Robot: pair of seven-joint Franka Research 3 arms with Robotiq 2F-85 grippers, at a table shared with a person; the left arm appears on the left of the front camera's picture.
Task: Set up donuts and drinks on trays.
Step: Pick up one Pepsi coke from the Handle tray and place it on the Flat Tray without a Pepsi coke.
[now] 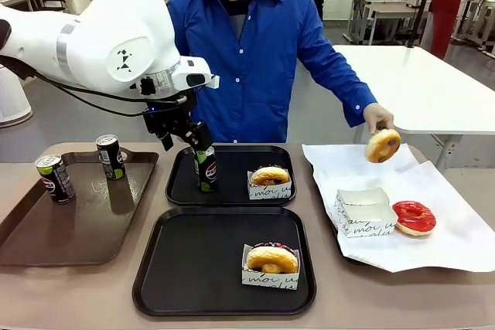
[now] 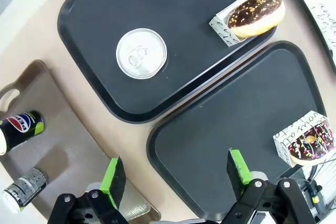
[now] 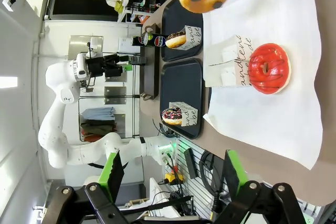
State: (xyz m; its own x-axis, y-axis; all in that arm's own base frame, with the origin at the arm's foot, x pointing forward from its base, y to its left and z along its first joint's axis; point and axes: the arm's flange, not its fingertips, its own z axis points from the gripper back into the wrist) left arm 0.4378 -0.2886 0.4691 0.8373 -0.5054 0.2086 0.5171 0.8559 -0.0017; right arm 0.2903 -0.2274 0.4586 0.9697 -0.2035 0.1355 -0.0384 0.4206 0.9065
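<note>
Now the left gripper is hovering open-jawed and empty above the far tray, where a can is standing beside a boxed donut — seemingly one drink per donut. The right gripper is gaping empty too — a person's hand is holding a glazed donut.

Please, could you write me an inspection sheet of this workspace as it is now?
Surface: tan table.
Job's things: far tray holds boxed donut and upright can; near tray holds another boxed donut; two cans stand on brown tray.
Clutter: white paper with red donut beside empty box; person's hand holds tan donut.
Tools: left tool open above the trays; right tool open.
Cables: black cable along left arm.
Surroundings: person in blue shirt; white table behind.
</note>
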